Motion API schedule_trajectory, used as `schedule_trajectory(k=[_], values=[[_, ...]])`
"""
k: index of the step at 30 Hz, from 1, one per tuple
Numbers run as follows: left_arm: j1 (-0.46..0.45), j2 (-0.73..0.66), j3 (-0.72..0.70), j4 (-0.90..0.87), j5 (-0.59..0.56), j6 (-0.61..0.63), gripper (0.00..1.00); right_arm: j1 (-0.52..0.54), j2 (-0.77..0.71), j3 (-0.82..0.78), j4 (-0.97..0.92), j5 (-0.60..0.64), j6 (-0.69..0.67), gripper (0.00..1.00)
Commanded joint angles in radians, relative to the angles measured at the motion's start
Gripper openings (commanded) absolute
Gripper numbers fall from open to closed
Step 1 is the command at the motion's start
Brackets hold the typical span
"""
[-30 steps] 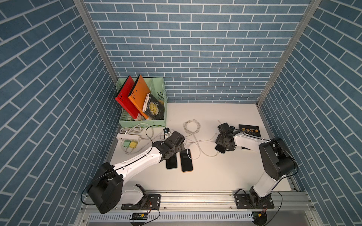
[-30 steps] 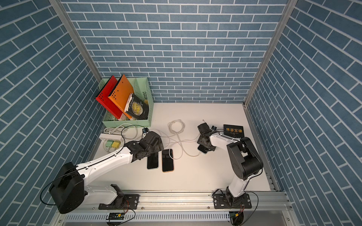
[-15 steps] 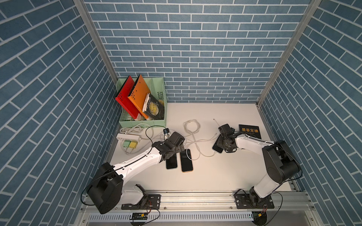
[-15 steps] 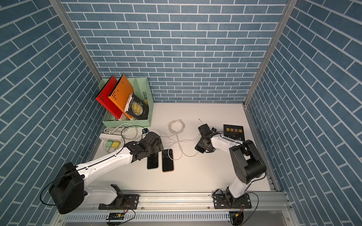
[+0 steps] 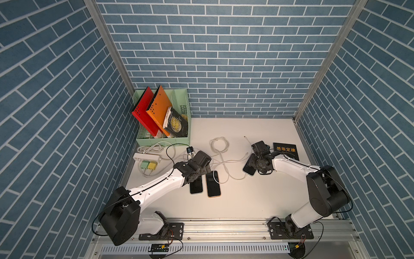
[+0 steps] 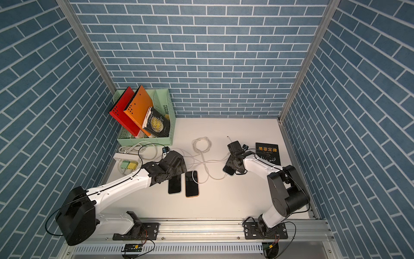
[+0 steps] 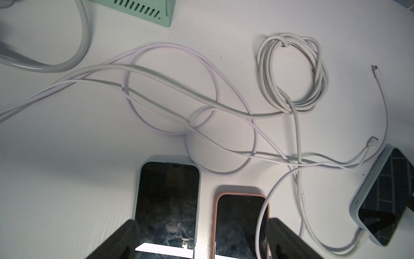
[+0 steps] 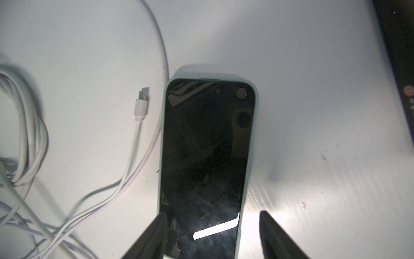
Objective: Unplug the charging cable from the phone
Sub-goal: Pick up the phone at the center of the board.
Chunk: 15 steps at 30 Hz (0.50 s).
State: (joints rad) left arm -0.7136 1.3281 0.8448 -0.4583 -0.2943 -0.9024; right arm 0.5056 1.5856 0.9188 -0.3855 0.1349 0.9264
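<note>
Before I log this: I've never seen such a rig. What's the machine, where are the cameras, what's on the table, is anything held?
Two white robot arms, a left arm and a right arm, each end in a two-fingered gripper. Two pictures look down from overhead; two come from wrist cameras. On the table lie white cables, a power strip, a black book and a green basket of books. The left gripper hovers open over a blue-cased phone and a pink-cased phone. The right gripper hovers open over a third phone with a cable plugged in. Nothing is held.
</note>
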Motion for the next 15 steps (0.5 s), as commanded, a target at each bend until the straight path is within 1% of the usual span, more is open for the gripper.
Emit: schedule_trajectory(k=[1,2,3,6,15], values=[[0.006,-0.012,0.029,-0.037,-0.023,0.000,0.94,0.007,-0.022,0.001,-0.039,0.013,-0.017,0.86],[0.006,-0.012,0.035,-0.044,-0.026,0.002,0.94,0.007,-0.027,0.003,-0.044,0.015,-0.019,0.91],[0.006,-0.014,0.038,-0.051,-0.029,0.003,0.94,0.008,-0.028,0.005,-0.049,0.013,-0.021,0.98],[0.006,-0.035,0.038,-0.060,-0.040,0.006,0.94,0.007,-0.016,0.016,-0.071,-0.007,-0.033,1.00],[0.007,-0.104,-0.016,-0.051,-0.043,0.004,0.95,0.002,-0.014,0.054,-0.154,0.000,-0.049,0.99]])
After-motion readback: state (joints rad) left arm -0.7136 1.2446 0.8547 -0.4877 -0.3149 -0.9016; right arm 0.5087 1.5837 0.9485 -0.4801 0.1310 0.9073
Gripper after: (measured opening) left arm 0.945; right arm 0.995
